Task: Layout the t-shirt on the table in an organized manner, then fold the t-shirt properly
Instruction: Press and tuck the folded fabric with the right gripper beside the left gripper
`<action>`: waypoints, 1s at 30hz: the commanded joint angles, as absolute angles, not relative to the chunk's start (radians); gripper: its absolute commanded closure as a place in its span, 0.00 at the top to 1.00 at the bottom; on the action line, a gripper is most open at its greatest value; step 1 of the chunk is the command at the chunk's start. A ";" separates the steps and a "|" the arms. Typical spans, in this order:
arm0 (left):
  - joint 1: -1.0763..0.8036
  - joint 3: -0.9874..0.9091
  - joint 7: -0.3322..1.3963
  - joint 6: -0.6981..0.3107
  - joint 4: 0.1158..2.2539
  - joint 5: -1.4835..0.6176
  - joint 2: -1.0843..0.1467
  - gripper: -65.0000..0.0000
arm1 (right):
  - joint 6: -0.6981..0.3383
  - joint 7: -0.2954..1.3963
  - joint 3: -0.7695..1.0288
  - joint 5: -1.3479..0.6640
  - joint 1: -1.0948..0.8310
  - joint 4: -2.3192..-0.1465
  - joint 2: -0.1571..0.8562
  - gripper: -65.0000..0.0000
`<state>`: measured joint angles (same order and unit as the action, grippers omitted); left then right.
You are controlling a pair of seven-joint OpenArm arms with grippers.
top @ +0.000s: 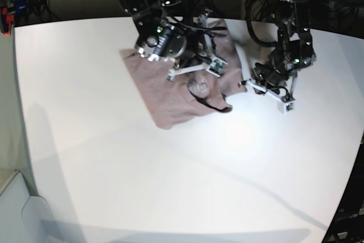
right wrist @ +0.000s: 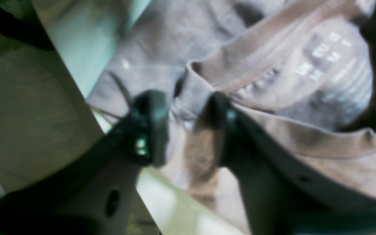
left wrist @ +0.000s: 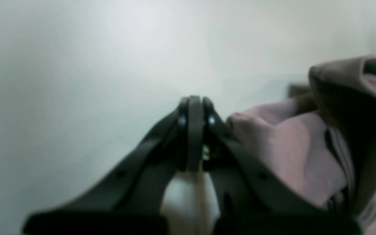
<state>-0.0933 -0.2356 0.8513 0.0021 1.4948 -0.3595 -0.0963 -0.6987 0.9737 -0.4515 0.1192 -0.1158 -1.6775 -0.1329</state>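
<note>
T-shirt bunched on far part of table, left of centre in base view, neck opening facing right. Right gripper over neck area, jaws parted, one finger each side of collar edge; cloth between them, firm hold not clear. Pale print inside neck, beyond collar band. Left gripper further right in base view, jaws pressed together, empty, over bare table just beside raised fold of t-shirt.
</note>
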 commanded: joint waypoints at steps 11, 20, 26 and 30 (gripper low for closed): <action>-0.099 -0.239 0.894 0.025 1.484 -0.320 -0.097 0.00 | -0.698 0.928 -0.453 0.105 -0.091 -1.685 -0.143 0.00; -0.099 -0.239 0.891 0.025 1.483 -0.318 -0.099 0.00 | -0.698 0.977 -0.493 0.104 -0.136 -1.886 -0.119 0.00; -0.085 -0.239 0.891 0.025 1.483 -0.318 -0.102 0.00 | -0.698 1.018 -0.521 0.105 -0.165 -1.929 -0.124 0.00; -0.085 -0.239 0.895 0.025 1.484 -0.318 -0.102 0.00 | -0.698 1.015 -0.570 0.105 -0.173 -1.929 -0.119 0.00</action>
